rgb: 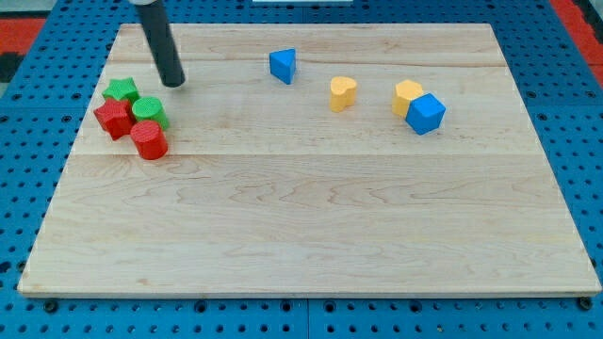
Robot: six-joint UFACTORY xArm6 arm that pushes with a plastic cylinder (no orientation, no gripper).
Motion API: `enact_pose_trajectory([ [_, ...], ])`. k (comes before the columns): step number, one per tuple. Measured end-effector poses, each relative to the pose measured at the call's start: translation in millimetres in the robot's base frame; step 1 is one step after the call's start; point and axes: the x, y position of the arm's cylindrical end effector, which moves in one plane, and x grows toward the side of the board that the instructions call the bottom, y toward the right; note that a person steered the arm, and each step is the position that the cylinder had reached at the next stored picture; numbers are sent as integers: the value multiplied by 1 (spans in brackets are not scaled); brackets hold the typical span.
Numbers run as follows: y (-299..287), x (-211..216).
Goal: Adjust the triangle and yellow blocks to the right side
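Observation:
A blue triangle block [282,65] lies near the view's top, a little left of centre. A yellow heart block [343,92] lies right of it. Another yellow block [406,95] lies further right, touching a blue cube [426,114] at its lower right. My tip [173,84] rests on the board at the upper left, well left of the blue triangle and just above and right of the red and green cluster.
A cluster at the left: a green star [121,90], a red star [113,118], a green cylinder [149,112] and a red cylinder [149,140]. The wooden board [311,226] sits on a blue pegboard.

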Motion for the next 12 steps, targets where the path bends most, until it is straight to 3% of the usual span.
enact_pose_trajectory([
  [2,40,-17],
  [4,132,-49],
  [6,279,29],
  [8,183,-2],
  [9,146,6],
  [10,225,31],
  [11,255,47],
  [12,168,40],
])
